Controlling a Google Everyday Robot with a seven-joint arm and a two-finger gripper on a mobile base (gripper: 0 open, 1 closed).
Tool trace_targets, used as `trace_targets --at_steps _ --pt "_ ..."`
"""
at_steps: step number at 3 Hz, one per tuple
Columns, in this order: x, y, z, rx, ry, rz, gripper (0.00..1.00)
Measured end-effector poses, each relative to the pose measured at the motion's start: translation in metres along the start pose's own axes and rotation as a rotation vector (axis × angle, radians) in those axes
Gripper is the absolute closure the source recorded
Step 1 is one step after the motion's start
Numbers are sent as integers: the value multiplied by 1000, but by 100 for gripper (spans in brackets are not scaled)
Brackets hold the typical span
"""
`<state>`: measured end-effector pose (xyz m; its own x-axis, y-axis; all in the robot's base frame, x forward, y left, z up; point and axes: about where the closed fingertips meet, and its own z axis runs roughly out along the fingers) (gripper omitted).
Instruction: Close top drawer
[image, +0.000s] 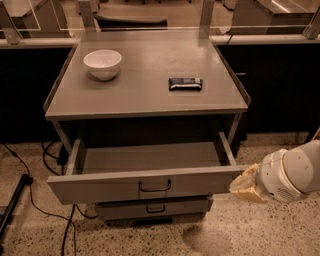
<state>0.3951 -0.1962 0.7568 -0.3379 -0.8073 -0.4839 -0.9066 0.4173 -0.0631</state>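
The top drawer (145, 186) is pulled far out of the grey cabinet. Its flat front panel has a small dark loop handle (154, 187) at the centre, and its inside looks empty. My gripper (243, 186) is at the right end of the drawer's front panel, its tan tip at or just off the panel's right edge. The white arm segment (290, 177) behind it hides the rest.
A white bowl (102, 63) and a dark snack bar (185, 84) lie on the cabinet top (145, 95). A lower drawer (152, 207) is shut below. Cables (45, 200) and a dark bar (12, 205) lie on the speckled floor at left.
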Motion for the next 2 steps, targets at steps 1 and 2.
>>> trace_targets --at_steps 1,2 --pt "20 -9 24 48 -48 22 100" --pt "30 -20 47 103 -105 26 100"
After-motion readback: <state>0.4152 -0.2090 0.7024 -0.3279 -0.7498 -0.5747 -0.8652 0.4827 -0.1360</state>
